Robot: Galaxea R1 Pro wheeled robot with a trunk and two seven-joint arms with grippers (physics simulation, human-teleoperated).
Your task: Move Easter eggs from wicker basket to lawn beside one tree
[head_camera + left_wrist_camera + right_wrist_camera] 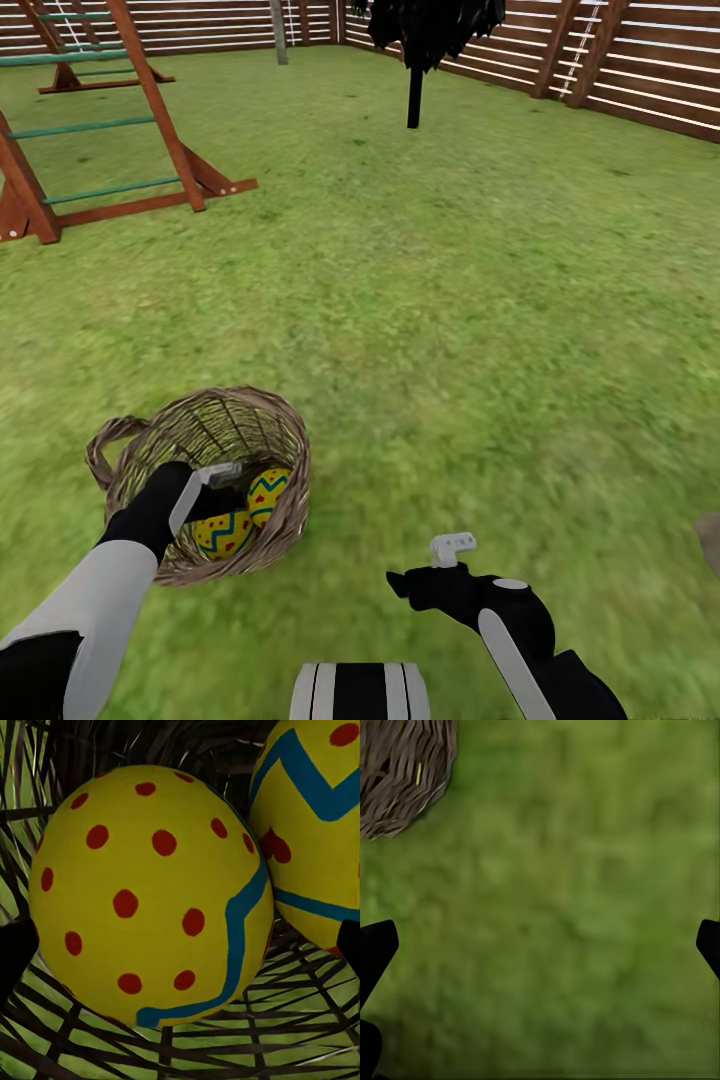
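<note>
Two Easter eggs visible in the wicker basket (130, 470) on the lawn (450, 350), lying side by side and touching: dotted egg (150, 896) nearer the left gripper (222, 490), zigzag egg (315, 825) just beside it. Third egg not made out, perhaps hidden under the arm. Left gripper lowered inside the basket rim, fingers spread wide either side of the dotted egg, not yet touching it; placed so, probably, to close on that egg first. Right gripper (540, 945) spread open too, empty, over bare grass beside the basket, seemingly kept clear. Dark columnar tree (415, 60) and play frame (120, 130) far off near the fence (640, 70).
</note>
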